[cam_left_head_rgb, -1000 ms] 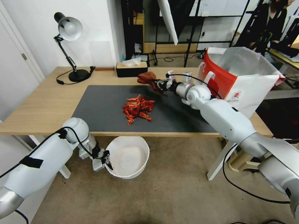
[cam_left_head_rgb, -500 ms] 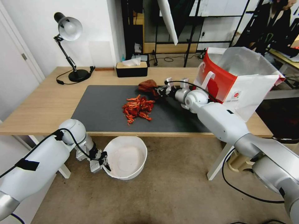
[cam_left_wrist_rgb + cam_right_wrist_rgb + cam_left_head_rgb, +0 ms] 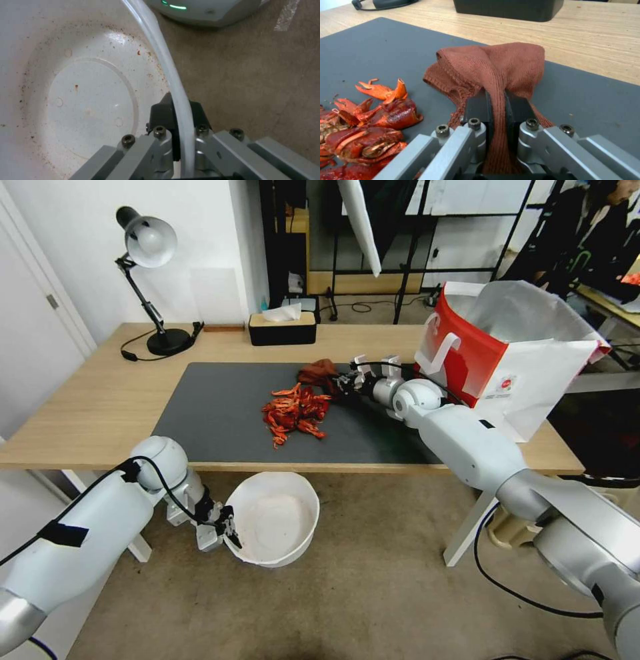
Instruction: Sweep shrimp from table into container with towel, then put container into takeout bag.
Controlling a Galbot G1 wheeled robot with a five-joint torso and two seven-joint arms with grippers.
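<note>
Head view: right gripper point(image 3: 341, 380) pinches the towel point(image 3: 319, 372) just behind the shrimp point(image 3: 295, 413) — far side. Left gripper point(image 3: 227, 527) clamps the container point(image 3: 277, 517) rim below the table point(image 3: 87, 407) edge — near side.

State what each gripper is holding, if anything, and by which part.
The right gripper pinches a bunched fold of the towel. The left gripper clamps the rim of the container, one finger inside, one outside.

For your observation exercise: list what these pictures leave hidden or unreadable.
- Takeout bag interior: head view, its red front wall blocks it.
- Bag logo: head view, too small to read.
- Container far rim: left wrist view, cut off by the edge.
- Towel pinched fold: right wrist view, only the sides against the fingers hidden.
</note>
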